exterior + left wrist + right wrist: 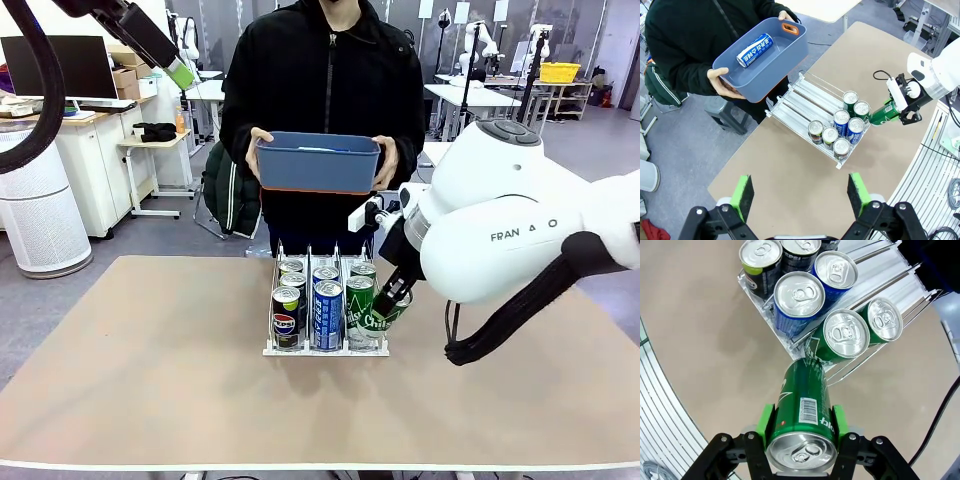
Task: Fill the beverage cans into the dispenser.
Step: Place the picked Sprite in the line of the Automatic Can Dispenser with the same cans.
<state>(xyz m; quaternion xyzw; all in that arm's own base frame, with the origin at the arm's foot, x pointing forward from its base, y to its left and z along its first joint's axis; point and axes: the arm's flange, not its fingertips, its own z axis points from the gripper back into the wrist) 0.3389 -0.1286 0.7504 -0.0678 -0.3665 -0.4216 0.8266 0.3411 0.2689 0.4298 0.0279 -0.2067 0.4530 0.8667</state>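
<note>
Seven cans (841, 117) racked, one more green can (805, 405) hanging at the front lip

Right gripper (802, 425) is clamping that green can around its body and tilting it so the far end is pointing down at the front-right corner of the dispenser (807, 97), right up against the front can of the green lane; can't tell if they're actually touching. Dispenser is sitting by the middle of the table's (150, 380) far edge, with three dark Pepsi ones filling the left lane, two blue in the middle, two green on the right. Left gripper (800, 192) is hovering up high off to the left with its jaws spread wide, gripping nothing. Person across the table is holding a blue tub (765, 75) in both hands, one blue can (754, 49) lying flat in it.
</note>
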